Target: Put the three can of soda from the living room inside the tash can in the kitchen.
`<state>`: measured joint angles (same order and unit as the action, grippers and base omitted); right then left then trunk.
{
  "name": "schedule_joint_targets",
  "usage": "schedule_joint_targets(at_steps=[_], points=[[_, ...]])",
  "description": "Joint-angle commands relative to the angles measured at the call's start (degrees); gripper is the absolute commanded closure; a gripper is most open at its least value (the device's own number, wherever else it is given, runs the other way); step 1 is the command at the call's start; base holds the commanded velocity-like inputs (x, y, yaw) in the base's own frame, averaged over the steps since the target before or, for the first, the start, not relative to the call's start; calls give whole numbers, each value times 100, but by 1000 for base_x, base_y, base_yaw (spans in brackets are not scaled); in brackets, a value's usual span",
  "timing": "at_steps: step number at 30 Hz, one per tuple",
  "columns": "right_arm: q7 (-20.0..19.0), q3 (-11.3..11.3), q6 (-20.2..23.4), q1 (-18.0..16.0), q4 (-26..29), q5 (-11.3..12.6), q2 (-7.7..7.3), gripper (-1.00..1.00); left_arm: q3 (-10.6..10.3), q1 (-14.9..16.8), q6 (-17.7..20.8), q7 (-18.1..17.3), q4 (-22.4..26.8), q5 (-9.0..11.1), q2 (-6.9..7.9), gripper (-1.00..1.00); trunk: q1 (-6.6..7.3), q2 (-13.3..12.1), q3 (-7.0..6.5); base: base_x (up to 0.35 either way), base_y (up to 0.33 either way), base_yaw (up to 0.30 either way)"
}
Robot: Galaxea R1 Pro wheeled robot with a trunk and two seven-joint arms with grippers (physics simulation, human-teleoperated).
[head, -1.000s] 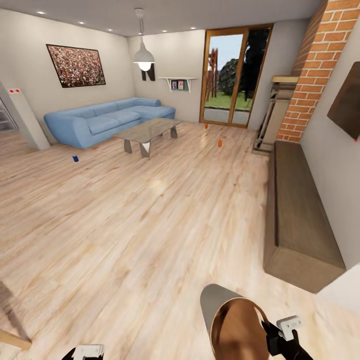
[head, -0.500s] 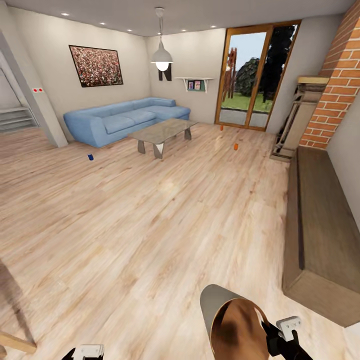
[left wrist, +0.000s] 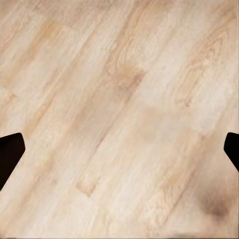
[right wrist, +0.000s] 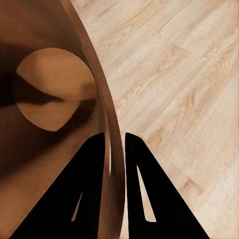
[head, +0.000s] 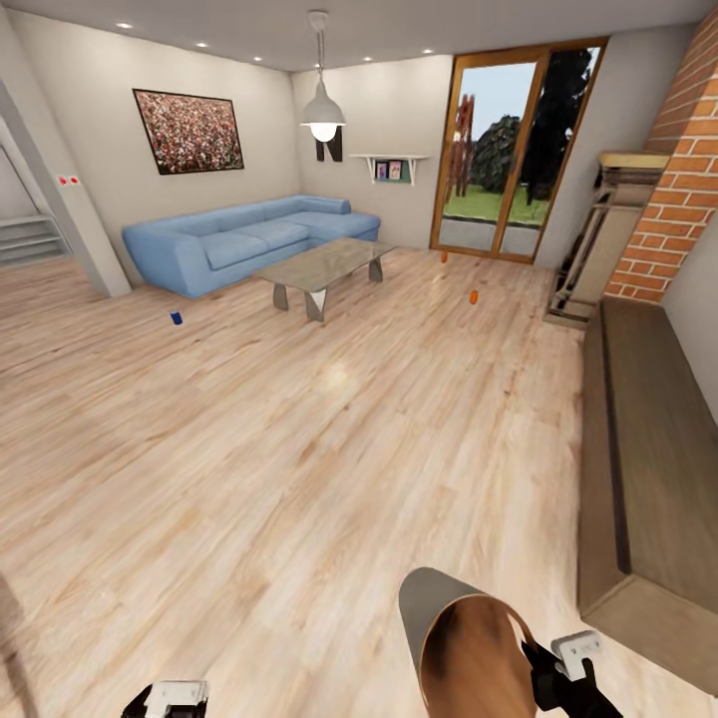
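I am in the living room. Three cans of soda stand on the plank floor far ahead in the head view: a blue can (head: pixel 176 318) in front of the sofa, an orange can (head: pixel 473 297) to the right of the coffee table, and another orange can (head: pixel 444 257) by the glass doors. My right gripper (right wrist: pixel 115 149) is shut on the rim of the tash can (head: pixel 464 648), one finger inside its brown wall (right wrist: pixel 50 99) and one outside. The bin is tilted with its mouth towards the head camera. My left gripper (left wrist: pixel 119 149) hangs open over bare floor.
A light-blue corner sofa (head: pixel 239 239) and a glass coffee table (head: pixel 319 264) stand at the back left. A long low wooden bench (head: pixel 648 429) runs along the right wall below a brick chimney (head: pixel 683 170). A grey pillar (head: pixel 70 219) rises at the left. Wide open floor lies between me and the cans.
The whole head picture has shifted as the camera turned and moved, bringing more of the left wall into view. Both grippers and the bin keep their places in the picture.
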<state>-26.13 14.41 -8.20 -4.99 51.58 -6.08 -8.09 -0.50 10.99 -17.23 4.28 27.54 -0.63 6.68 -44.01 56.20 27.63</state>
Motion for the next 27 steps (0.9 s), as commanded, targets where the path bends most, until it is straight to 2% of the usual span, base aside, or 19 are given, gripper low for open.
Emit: schedule_joint_targets(at_steps=[1, 7, 10, 11, 12, 13, 14, 20, 27], points=[[-32, 0, 3, -2, 1, 45, 1, 100, 7, 0, -31, 2, 8, 4, 0, -100, 0, 0, 0, 287, 0, 0], [-32, -14, 3, -2, -127, 40, 1, 100, 49, 55, -71, -30, 151, 68, -14, -100, 0, 0, 0, 307, 0, 0], [-32, -32, 3, -2, -155, 36, 1, 100, 65, 108, 55, -42, 489, 197, -14, -100, 0, 0, 0, 318, -6, 0], [-32, -34, 3, -2, -159, 36, 1, 100, 65, 120, 133, -47, 617, 260, -13, -100, 0, 0, 0, 319, -25, 0], [-32, -37, 3, -2, -165, 33, 1, 100, 64, 135, 308, -56, 889, 409, -12, -100, 0, 0, 0, 320, -45, 0], [-32, -40, 1, -2, -168, 31, 1, 100, 59, 143, 444, -66, 1129, 565, -9, -100, 0, 0, 0, 320, -61, 0], [-32, -42, 2, -2, -173, 31, 1, 100, 52, 150, 591, -180, 1450, 815, 18, -100, 0, 0, 0, 321, -81, 0], [-32, -38, -6, -2, -173, 37, 1, 100, 76, 137, 629, -996, 1561, 931, 52, -100, 0, 0, 0, 321, -87, 0], [-71, -42, -15, -13, 82, 69, 7, 100, 70, 132, 617, -1161, 1592, 948, 30, -100, 0, 0, 0, 321, -91, 0]])
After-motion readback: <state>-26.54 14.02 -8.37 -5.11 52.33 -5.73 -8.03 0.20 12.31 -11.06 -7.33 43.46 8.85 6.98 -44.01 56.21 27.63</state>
